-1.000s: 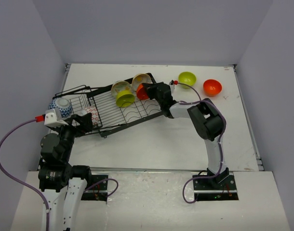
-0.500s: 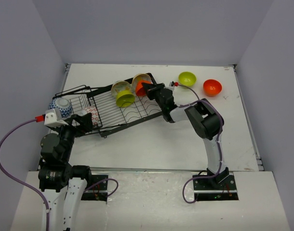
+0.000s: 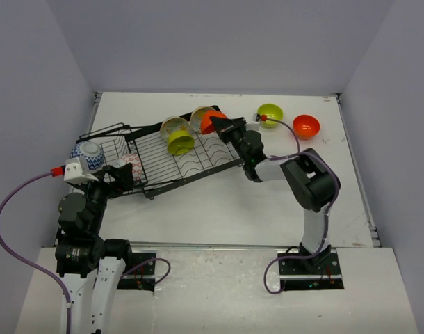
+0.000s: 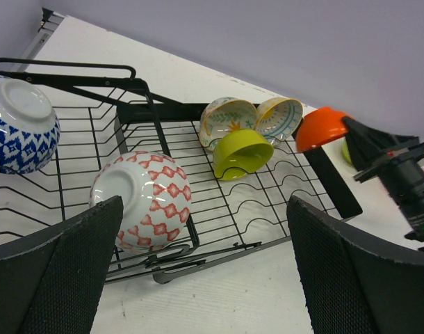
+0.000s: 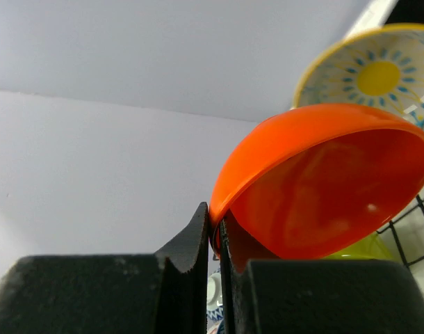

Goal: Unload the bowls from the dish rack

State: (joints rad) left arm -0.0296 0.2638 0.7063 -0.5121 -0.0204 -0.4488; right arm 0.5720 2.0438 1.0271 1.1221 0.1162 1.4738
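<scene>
While the right end effector point(image 5: 213, 229) is pinching the rim of an orange bowl point(image 5: 323, 181) at the 1 o'clock corner of the dish rack point(image 3: 191, 163), the left end effector point(image 3: 120, 175) is hovering wide open at its 8 o'clock end. A lime bowl point(image 3: 270, 113) and a second orange bowl point(image 3: 306, 125) are sitting on the tabletop point(image 3: 219, 202) toward 2 o'clock.

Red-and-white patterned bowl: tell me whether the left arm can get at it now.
Probably yes. The red-and-white patterned bowl lies upside down just ahead of the open left gripper, with nothing over it.

Pale lilac walls point(image 3: 219, 42) enclose a white table point(image 3: 219, 209).
</scene>
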